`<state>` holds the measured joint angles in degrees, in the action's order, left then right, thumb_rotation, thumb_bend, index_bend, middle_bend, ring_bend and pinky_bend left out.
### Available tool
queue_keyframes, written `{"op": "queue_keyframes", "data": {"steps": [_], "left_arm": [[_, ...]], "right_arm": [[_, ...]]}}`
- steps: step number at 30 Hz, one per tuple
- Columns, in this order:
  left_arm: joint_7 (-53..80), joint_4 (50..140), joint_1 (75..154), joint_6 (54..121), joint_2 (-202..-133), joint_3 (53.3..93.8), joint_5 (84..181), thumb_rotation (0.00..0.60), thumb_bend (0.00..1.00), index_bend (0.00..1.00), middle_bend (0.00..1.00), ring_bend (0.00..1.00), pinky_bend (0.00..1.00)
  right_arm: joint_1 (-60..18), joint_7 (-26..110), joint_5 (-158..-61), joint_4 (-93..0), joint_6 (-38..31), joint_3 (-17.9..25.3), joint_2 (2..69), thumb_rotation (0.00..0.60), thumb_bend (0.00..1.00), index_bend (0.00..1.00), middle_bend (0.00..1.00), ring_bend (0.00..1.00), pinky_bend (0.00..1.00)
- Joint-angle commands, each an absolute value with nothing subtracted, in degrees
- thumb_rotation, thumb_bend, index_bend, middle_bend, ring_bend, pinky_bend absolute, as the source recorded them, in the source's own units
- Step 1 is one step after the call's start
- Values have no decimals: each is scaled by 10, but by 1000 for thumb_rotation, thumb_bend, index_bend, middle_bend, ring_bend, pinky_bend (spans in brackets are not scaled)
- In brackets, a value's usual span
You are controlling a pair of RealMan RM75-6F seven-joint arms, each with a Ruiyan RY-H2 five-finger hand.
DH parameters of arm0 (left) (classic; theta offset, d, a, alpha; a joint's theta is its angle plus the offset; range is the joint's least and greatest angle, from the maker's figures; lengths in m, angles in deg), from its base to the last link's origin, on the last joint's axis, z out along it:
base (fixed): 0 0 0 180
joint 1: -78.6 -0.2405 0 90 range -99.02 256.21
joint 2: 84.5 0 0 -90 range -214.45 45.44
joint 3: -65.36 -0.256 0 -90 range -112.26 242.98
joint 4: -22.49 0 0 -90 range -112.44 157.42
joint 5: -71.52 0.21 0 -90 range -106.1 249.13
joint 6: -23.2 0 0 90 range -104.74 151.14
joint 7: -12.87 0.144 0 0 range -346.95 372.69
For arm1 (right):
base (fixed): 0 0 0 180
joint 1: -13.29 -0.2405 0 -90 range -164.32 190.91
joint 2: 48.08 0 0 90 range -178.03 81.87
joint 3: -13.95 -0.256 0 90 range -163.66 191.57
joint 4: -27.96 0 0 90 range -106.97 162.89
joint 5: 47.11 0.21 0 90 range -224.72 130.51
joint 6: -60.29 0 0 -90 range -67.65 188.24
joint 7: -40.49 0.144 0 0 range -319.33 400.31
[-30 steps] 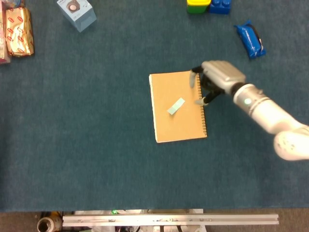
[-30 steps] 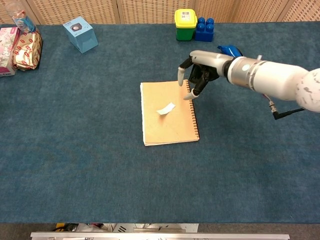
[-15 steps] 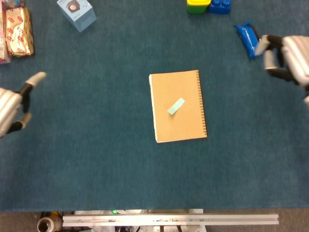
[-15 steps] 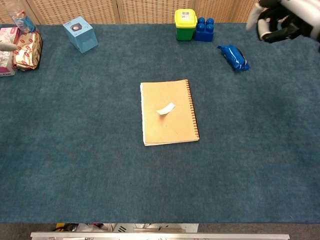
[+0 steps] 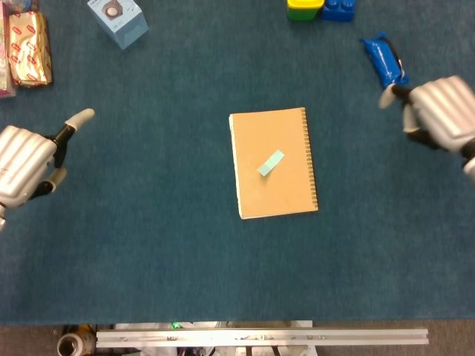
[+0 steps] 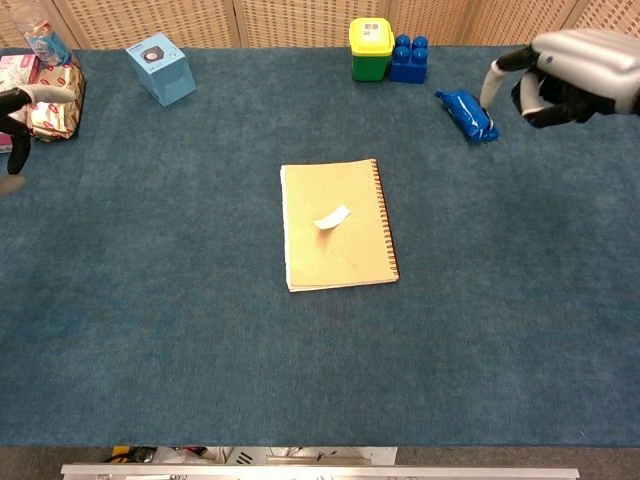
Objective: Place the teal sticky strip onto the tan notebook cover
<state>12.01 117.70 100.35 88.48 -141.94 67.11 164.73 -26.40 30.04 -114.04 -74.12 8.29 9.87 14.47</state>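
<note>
left robot hand point(image 5: 26, 159) empty, right robot hand point(image 5: 438, 119) empty

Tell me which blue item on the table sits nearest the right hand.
The dark blue packet, lying just beside the right hand. The blue block stands further back beside the yellow-lidded container; the light blue box is far left.

I see a tabletop point(image 5: 148, 245) covered edge to edge in dark teal cloth. Near its middle lies the tan notebook point(image 5: 273, 163), spiral binding along its right side, flat on the cloth. At the far edge, a yellow-lidded green container point(image 6: 369, 48) stands touching a blue toy block point(image 6: 409, 58). To their right lies a blue packet point(image 6: 467, 115), angled. At the far left I make out a light blue box point(image 6: 161, 68), tilted, and beyond it a gold and red snack pack point(image 6: 55, 105) just beside a pink package point(image 6: 14, 85) at the corner.
</note>
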Motion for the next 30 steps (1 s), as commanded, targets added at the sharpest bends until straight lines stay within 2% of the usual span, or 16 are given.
{"op": "queue_keyframes", "data": {"steps": [1, 4, 9, 13, 20, 30], "left_arm": [[122, 1177, 998, 899, -1422, 669, 1646, 600, 437, 79, 744, 815, 827], [123, 1176, 991, 912, -1424, 667, 1643, 600, 436, 79, 741, 812, 827], [120, 1174, 983, 924, -1425, 662, 1638, 600, 436, 79, 737, 812, 828], [113, 1170, 977, 937, -1427, 661, 1634, 600, 435, 79, 734, 812, 827], [101, 1160, 965, 954, -1429, 657, 1628, 600, 436, 78, 730, 811, 828], [92, 1154, 956, 964, -1428, 653, 1623, 600, 436, 79, 723, 811, 827]], "right_arm": [[-339, 244, -1113, -723, 214, 114, 156, 600, 1000, 294, 1000, 1000, 1000], [-372, 230, -1082, -704, 261, 116, 182, 600, 1000, 279, 1000, 1000, 1000], [-415, 203, -1037, -663, 297, 124, 235, 575, 1000, 273, 1000, 1000, 1000], [-440, 194, -1006, -635, 305, 125, 276, 549, 1000, 274, 1000, 1000, 1000], [-476, 187, -971, -594, 311, 131, 338, 547, 1000, 273, 1000, 1000, 1000], [-498, 189, -960, -576, 302, 140, 373, 550, 1000, 273, 1000, 1000, 1000]]}}
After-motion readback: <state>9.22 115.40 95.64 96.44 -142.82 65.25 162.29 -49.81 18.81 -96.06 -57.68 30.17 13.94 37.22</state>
